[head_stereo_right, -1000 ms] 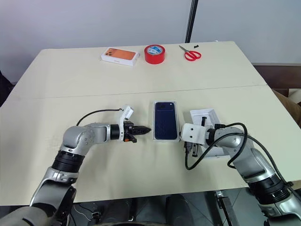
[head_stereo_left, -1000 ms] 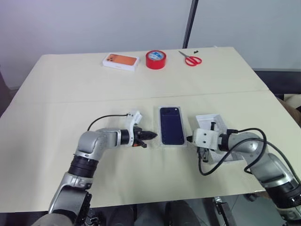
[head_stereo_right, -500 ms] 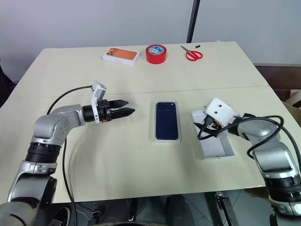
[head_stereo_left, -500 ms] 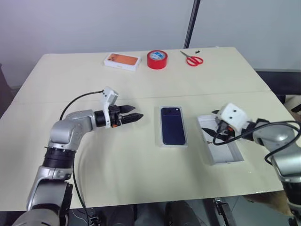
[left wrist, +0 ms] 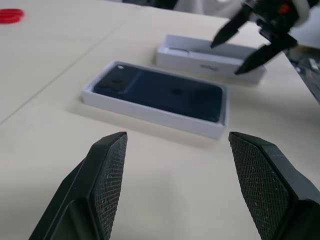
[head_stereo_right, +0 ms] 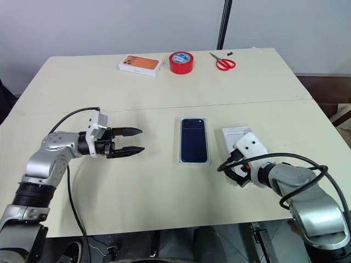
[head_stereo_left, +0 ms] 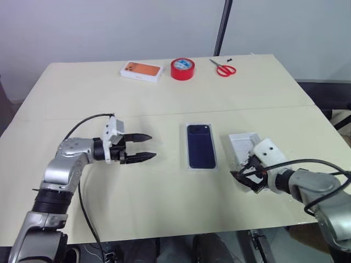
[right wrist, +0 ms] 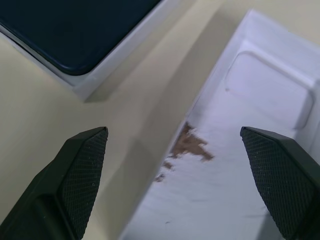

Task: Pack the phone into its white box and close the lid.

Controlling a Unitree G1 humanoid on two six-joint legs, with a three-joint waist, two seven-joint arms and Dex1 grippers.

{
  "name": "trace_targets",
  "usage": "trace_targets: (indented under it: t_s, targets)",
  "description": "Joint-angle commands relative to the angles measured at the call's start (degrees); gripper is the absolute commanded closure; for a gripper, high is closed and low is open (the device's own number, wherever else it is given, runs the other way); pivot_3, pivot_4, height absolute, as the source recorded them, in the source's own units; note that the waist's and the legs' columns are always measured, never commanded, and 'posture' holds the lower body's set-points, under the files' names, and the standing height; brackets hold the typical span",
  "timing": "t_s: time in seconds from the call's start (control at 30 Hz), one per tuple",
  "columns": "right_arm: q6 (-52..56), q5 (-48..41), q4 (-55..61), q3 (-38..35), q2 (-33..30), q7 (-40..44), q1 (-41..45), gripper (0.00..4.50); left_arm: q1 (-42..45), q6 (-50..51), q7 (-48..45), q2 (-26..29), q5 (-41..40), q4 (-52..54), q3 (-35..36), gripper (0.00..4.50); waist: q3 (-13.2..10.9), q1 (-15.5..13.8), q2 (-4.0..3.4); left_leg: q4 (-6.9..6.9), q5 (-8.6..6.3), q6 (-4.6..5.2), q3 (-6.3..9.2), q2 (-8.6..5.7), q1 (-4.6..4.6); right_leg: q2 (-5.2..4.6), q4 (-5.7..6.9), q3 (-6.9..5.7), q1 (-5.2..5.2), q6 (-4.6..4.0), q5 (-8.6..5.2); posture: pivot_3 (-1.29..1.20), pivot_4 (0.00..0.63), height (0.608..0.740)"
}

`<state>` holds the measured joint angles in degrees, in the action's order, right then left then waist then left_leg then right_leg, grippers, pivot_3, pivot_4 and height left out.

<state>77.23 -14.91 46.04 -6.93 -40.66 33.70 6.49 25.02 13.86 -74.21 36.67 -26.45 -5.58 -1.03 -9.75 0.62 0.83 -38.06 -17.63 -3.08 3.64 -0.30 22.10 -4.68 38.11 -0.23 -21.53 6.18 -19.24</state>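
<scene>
The phone (head_stereo_left: pixel 201 146) lies face-down inside the white box (head_stereo_left: pixel 188 164) at the table's (head_stereo_left: pixel 164 104) centre, camera cluster toward 12 o'clock. At its 3 o'clock, just beside it, an open white tray (head_stereo_left: pixel 241 143) with a torn brownish patch on its floor sits under the right gripper (head_stereo_left: pixel 245 176), whose 2 fingers stand wide apart, holding nothing. At the phone's 9 o'clock, well apart, the left gripper (head_stereo_left: pixel 140 147) hovers, fingers spread, pointing toward the phone, empty. Toward 12 o'clock along the far edge lie an orange-pictured box (head_stereo_left: pixel 141 70), red tape roll (head_stereo_left: pixel 182 68) and red scissors (head_stereo_left: pixel 222 68).
</scene>
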Motion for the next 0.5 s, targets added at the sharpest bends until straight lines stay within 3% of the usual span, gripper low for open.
trace_targets:
  t_s: [0.03, 0.23, 0.5]
  targets:
    - [7.56, -2.29, 2.52, -0.34, 0.77, -1.46, 2.93, 0.07, 0.69, -1.22, -0.32, -0.32, 0.01, 2.08, -0.06, 1.09, 0.00, 0.06, 0.00, 0.00, -0.01, 0.01, 0.00, 0.00, 0.00, 0.01, 0.00, 0.00, 0.00, 0.00, 0.00, 0.00, 0.150, 0.740]
    - [15.26, -3.96, -0.28, -0.17, 0.96, -3.92, 9.84, 0.07, -0.56, 0.05, 2.15, -2.32, -0.94, 5.74, 0.33, 1.09, 0.00, 0.15, 0.00, -0.01, -0.02, 0.03, 0.00, -0.03, 0.00, 0.05, 0.01, 0.00, -0.02, 0.00, 0.00, 0.00, 0.150, 0.740]
    - [15.27, -8.63, -3.81, -4.43, 4.50, -10.11, 8.24, 0.07, -5.13, 4.33, 5.78, -2.96, -5.34, 11.59, 3.33, 1.09, 0.00, 0.17, 0.00, -0.01, -0.04, 0.07, -0.03, 0.04, 0.01, 0.03, 0.06, 0.04, -0.07, 0.00, 0.00, 0.00, 0.150, 0.740]
